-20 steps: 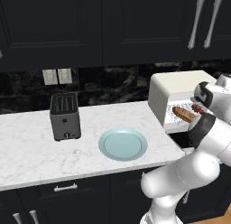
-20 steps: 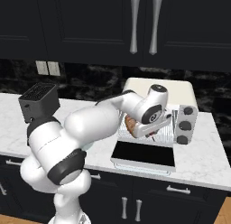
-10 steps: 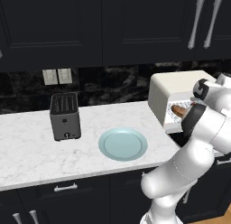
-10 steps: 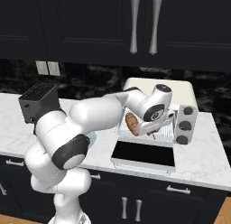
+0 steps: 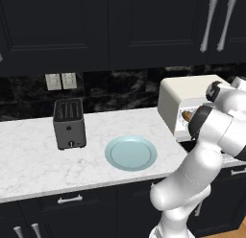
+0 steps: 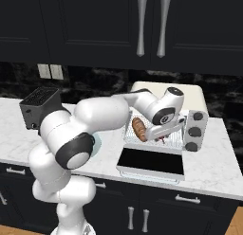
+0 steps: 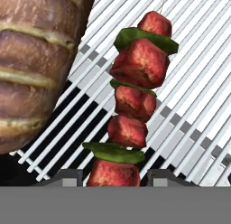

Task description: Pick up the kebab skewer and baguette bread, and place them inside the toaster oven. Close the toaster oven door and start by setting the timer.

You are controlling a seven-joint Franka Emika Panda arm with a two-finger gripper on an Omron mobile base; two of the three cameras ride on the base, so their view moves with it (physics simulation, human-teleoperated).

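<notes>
White marble counter under dark cabinets, kebab skewer beside baguette bread on toaster oven rack, door dropped open, gripper loosened around skewer's end, close-up alone revealing green pepper slices.

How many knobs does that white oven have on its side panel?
3. The knobs sit in a column on the toaster oven's right panel: top, middle, bottom. The arm hides no others.

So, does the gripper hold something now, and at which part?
It cannot be told for sure. The gripper has its fingertips on either side of the kebab skewer's near end, on the wire rack, apparently loosening.
</notes>
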